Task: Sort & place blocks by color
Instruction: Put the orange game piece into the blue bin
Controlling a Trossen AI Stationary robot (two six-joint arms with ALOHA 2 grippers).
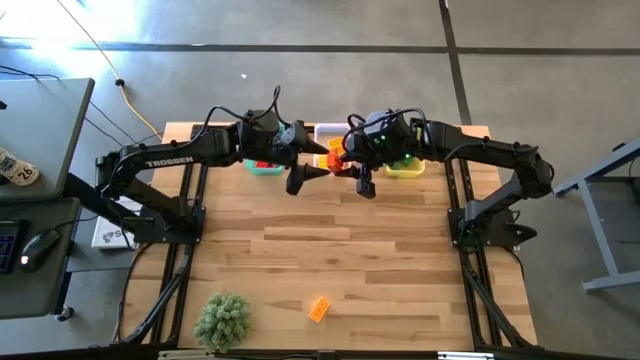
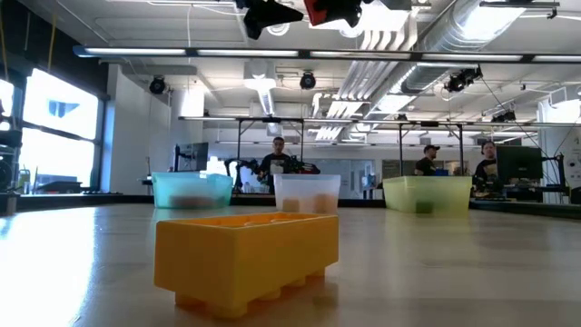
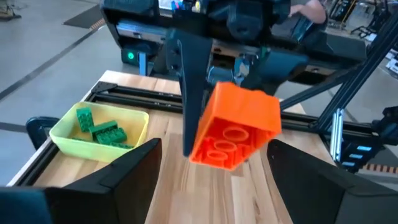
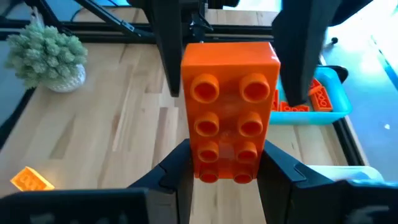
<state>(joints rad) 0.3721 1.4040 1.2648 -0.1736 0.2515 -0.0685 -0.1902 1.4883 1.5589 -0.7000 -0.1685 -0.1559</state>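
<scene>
An orange studded block [image 4: 229,106] hangs in the air over the table's far middle, in my right gripper [image 4: 227,171], which is shut on it. My left gripper [image 3: 214,155] faces it from the left, open wide; its fingers [image 4: 168,50] stand on either side of the block's free end without touching. In the high view both grippers meet in front of the bins: left gripper [image 1: 305,172], right gripper [image 1: 355,168]. A yellow-orange block [image 1: 318,308] lies flat on the table near its near edge, large in the low view [image 2: 245,259]. My right gripper pinches the orange block by the long sides of one end [image 4: 205,168], between its two fingers. The fingers run along the block, slanting down from the table's far right. The block is lifted clear of the table, studs toward my wrist camera, its other end free [image 4: 230,53].
Three bins stand along the far edge: a teal one [image 1: 262,166] with red-orange blocks [image 4: 314,99], a clear one [image 1: 325,135], and a yellow-green one [image 3: 99,127] with green blocks. A small potted plant [image 1: 222,320] sits near the near left corner. People stand in the room beyond.
</scene>
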